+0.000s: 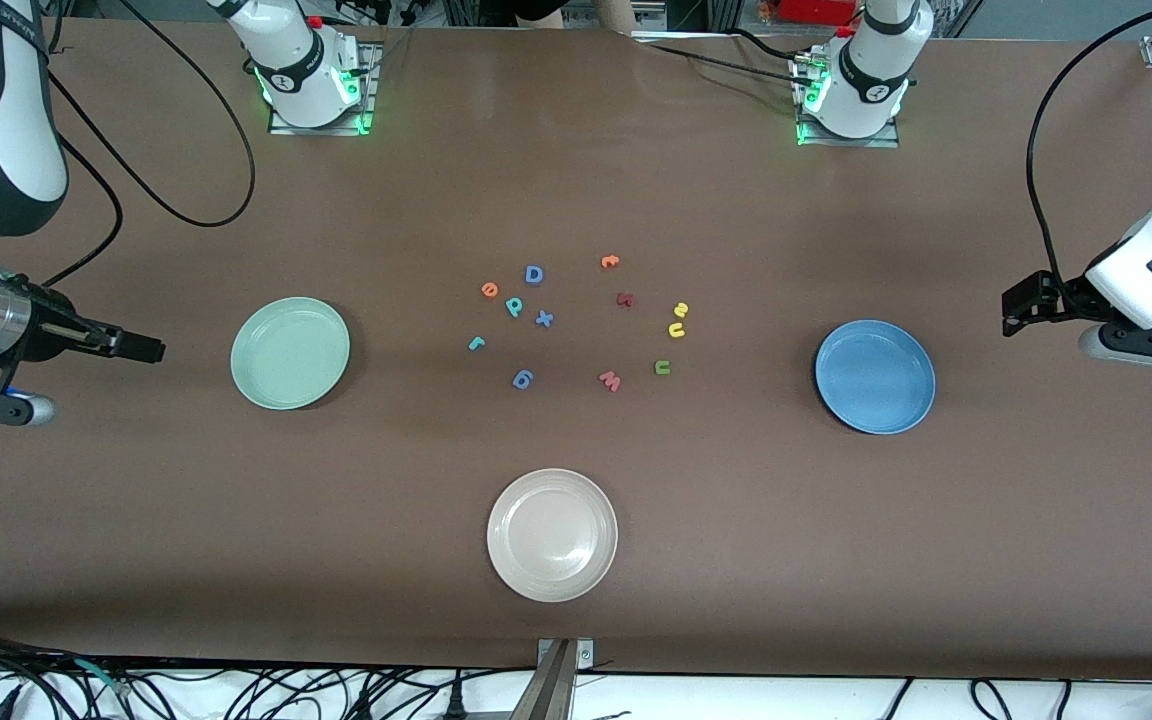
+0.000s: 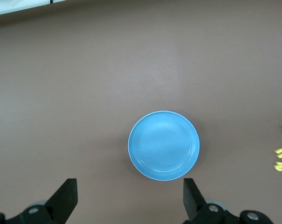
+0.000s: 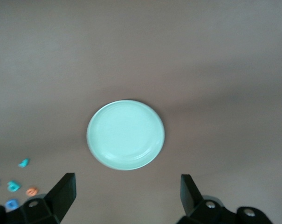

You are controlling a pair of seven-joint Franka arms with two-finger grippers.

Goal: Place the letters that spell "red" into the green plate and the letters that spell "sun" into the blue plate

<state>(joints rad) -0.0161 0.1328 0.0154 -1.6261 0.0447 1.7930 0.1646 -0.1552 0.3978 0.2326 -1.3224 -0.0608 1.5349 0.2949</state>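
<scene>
Open table surrounds the loosely spaced letters; plates stand well apart.

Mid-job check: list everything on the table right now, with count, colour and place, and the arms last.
green plate: 1, pale mint, toward the right arm's end, nothing in it.
blue plate: 1, medium blue, toward the left arm's end, nothing in it.
off-white plate: 1, nearest the front camera.
foam letters: 12, mixed colours, scattered mid-table between the green and blue plates; none on a plate.
left gripper: open, over the table's end past the blue plate, waiting.
right gripper: open, over the table beside the green plate.
</scene>
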